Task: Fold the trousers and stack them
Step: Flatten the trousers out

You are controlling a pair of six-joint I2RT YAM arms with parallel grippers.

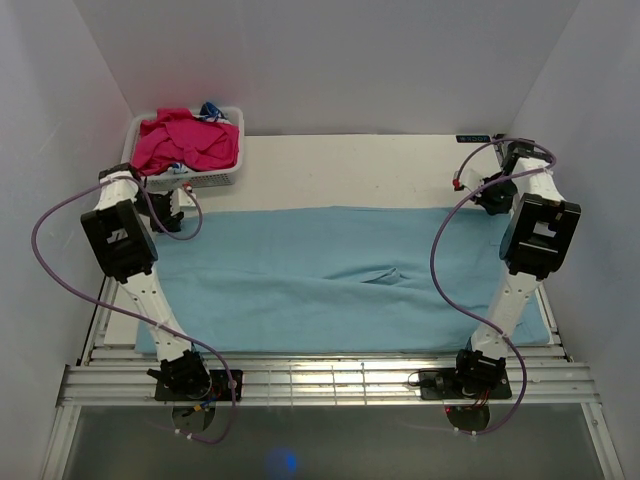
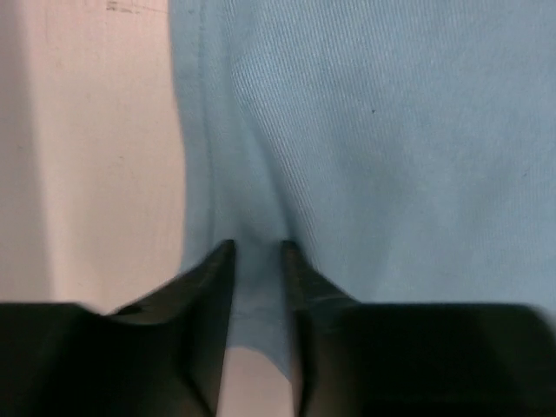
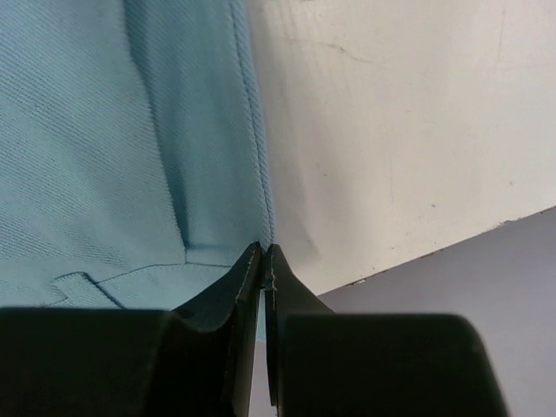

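The light blue trousers (image 1: 340, 280) lie spread flat across the table, reaching almost from arm to arm. My left gripper (image 1: 168, 218) is at their far left corner. In the left wrist view its jaws (image 2: 257, 248) stand narrowly apart with a ridge of the trousers (image 2: 391, 130) lying loose between them. My right gripper (image 1: 490, 195) is at the far right corner. In the right wrist view it (image 3: 263, 249) is shut tight on the stitched edge of the trousers (image 3: 87, 130), with a sliver of blue cloth between the jaws.
A white basket (image 1: 205, 180) with magenta garments (image 1: 185, 140) stands at the far left corner, just behind the left gripper. Bare white table (image 1: 350, 170) runs behind the trousers. White walls enclose the table on three sides.
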